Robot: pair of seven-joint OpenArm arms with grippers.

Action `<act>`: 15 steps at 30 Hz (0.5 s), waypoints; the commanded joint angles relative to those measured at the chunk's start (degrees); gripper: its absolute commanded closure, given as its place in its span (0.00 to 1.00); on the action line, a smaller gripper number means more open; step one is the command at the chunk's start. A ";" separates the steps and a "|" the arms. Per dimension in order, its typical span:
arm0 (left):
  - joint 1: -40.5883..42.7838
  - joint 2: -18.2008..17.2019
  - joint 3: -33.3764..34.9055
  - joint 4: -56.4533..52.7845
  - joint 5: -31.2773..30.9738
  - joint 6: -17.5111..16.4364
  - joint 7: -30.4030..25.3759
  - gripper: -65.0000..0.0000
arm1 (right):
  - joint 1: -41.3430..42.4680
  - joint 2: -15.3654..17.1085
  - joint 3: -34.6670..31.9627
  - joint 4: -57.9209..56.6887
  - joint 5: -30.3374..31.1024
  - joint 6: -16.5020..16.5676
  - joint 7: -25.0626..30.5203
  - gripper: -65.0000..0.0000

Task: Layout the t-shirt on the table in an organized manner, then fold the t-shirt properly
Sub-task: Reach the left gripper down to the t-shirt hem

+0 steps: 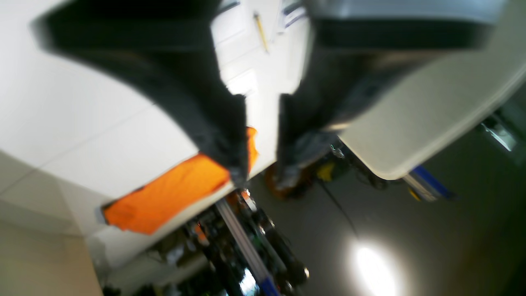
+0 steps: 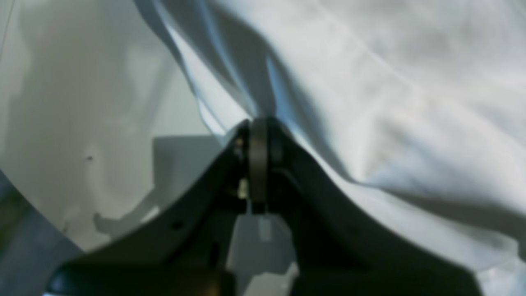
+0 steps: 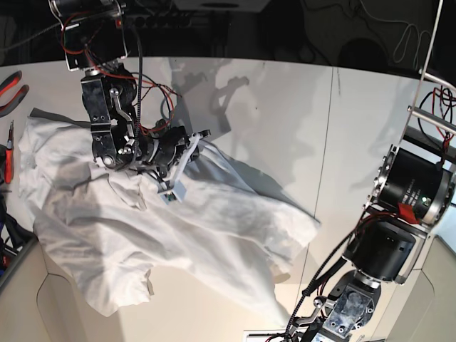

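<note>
Looking across the table point(image 3: 285, 92), I see a wide pale surface with a thin dark seam, and most of its near left part is covered by the t-shirt point(image 3: 214, 228). The shirt lies rumpled, not spread: one lobe is bunched toward the left edge, another trails out to the right, and a ridge of cloth rises up to my right gripper point(image 2: 258, 123). That gripper is closed tight on a pinch of white fabric, and creases fan out from the pinch in the right wrist view.

I judge the cloth thin, light and limp. It will sag and drag instead of holding a shape, so lifting from one point will only bunch it further. I would take hold at stitched edges such as the shoulders or the bottom hem, one corner per arm, then pull apart to flatten it.

My left gripper point(image 1: 263, 135) is raised off to the side with its jaws parted and nothing between them; its view is blurred and shows table edge, an orange cloth and floor.
</note>
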 commanded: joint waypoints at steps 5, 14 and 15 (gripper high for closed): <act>-0.92 0.72 -0.35 -3.50 -1.07 0.35 0.50 0.68 | -0.83 0.17 -0.26 -0.61 -2.51 -0.24 -4.42 1.00; 9.90 -6.93 -0.37 -3.10 -3.56 -8.52 5.44 0.68 | -0.20 0.17 -0.26 6.36 -0.35 -0.20 -4.44 1.00; 11.21 -8.20 -0.37 -2.73 -4.50 -9.70 5.57 0.68 | -0.20 0.17 -0.26 8.63 -0.17 -0.20 -4.44 1.00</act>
